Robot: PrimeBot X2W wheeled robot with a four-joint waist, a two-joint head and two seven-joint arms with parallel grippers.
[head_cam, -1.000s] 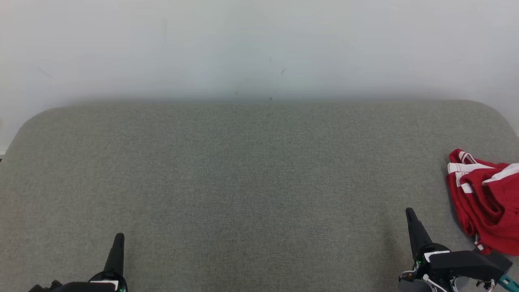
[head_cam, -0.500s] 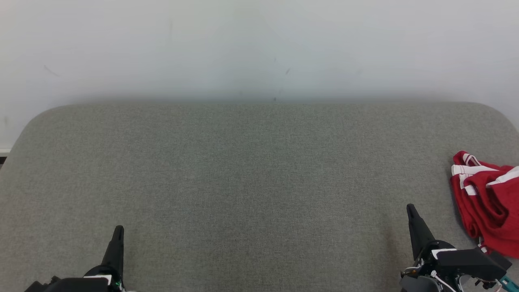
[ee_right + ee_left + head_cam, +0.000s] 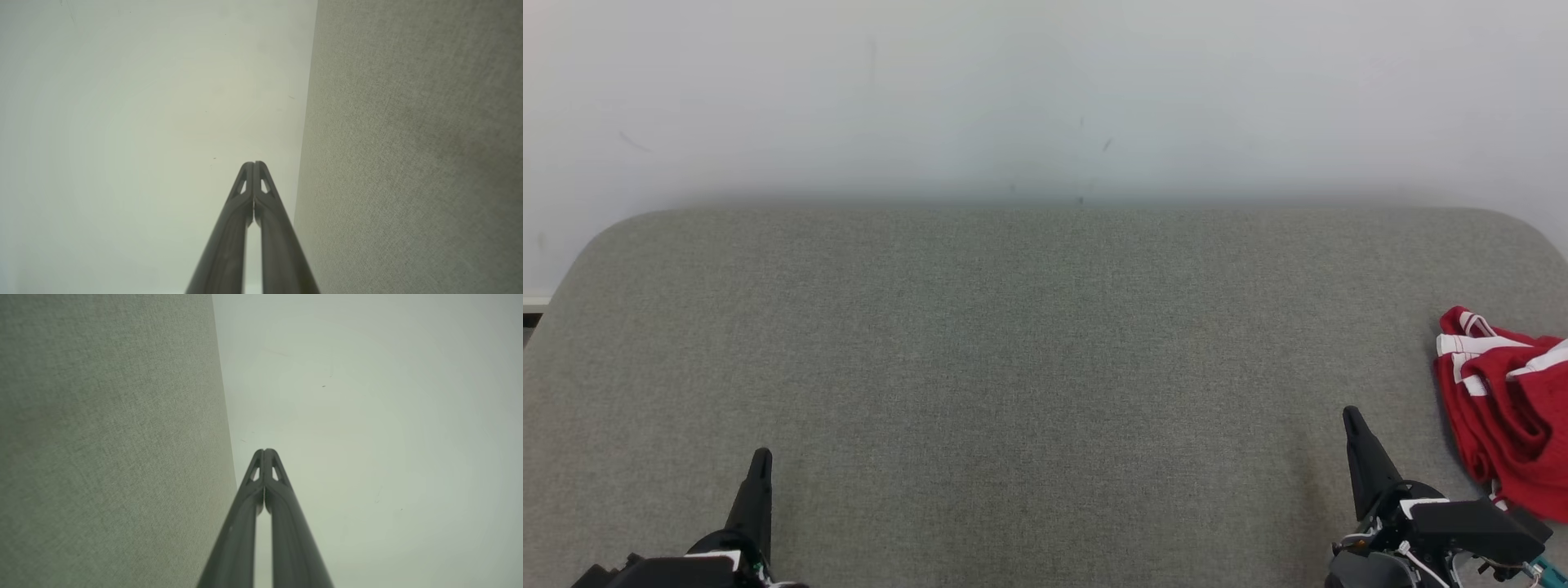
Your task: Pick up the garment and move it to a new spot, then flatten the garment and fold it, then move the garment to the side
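- garment (image 3: 1507,408): red with white stripes, lying folded in layers at the right edge of the bench (image 3: 1029,351), partly running out of the head view.
- left hand (image 3: 760,459): sitting over the bench's near left part, fingers pressing together tip to tip, holding nothing.
- right hand (image 3: 1352,416): sitting over the bench's near right part, near the garment but not touching it, fingers likewise meeting, gripping nothing.
- bench: grey fabric top, rounded far corners, backing onto a pale wall (image 3: 1045,90).
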